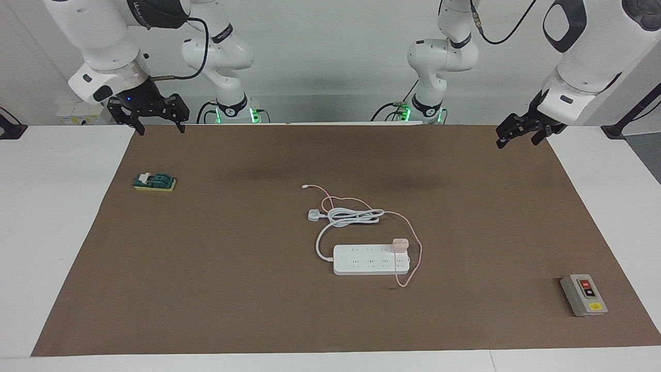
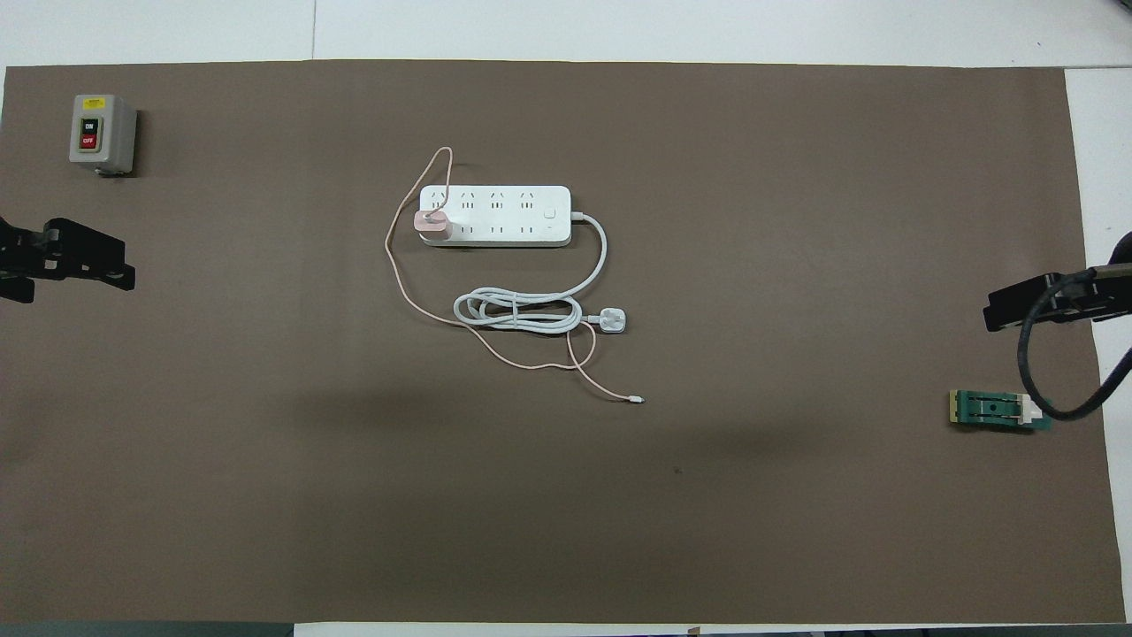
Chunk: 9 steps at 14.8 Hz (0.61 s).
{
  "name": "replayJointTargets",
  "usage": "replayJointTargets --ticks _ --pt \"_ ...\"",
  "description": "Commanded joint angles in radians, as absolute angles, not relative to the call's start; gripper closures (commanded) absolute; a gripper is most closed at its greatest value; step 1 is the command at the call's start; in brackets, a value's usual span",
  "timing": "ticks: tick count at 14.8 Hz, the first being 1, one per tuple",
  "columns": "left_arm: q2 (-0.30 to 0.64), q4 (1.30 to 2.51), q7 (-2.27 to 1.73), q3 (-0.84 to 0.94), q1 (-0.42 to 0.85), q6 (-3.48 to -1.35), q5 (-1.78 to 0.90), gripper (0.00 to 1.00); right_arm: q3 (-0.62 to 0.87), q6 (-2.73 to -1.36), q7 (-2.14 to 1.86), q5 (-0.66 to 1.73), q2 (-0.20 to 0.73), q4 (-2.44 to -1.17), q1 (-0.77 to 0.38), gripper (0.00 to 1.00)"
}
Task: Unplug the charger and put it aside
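Note:
The pale pink charger (image 1: 400, 244) (image 2: 432, 222) is plugged into the white power strip (image 1: 369, 260) (image 2: 495, 217) in the middle of the mat. It sits in the row nearer to the robots, at the strip's end toward the left arm. Its thin pink cable (image 1: 421, 253) (image 2: 386, 252) loops around that end and runs nearer to the robots, past the coiled white cord. My left gripper (image 1: 517, 143) (image 2: 66, 261) is open, up over the mat's edge at the left arm's end. My right gripper (image 1: 160, 129) (image 2: 1044, 301) is open, up over the mat's edge at the right arm's end.
The strip's white three-pin plug (image 1: 314, 214) (image 2: 612, 320) and coiled cord lie just nearer to the robots than the strip. A grey on/off switch box (image 1: 583, 294) (image 2: 102, 133) stands at the left arm's end. A green knife switch (image 1: 154, 182) (image 2: 995, 409) lies at the right arm's end.

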<state>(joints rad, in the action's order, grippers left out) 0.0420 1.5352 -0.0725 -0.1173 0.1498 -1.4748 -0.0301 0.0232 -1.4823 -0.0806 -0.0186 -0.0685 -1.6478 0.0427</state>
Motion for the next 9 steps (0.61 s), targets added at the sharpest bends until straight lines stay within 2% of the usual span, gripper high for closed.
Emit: replayJointTargets --ticks 1,9 --pt "0.031 1.545 -0.075 -0.133 0.166 -1.493 -0.044 0.00 0.025 -1.479 -0.103 -0.003 -0.077 -1.647 0.048 0.00" --pt "0.023 1.548 -0.066 -0.133 0.170 -1.496 -0.035 0.00 0.025 -1.479 -0.098 -0.003 -0.077 -1.647 0.055 0.00"
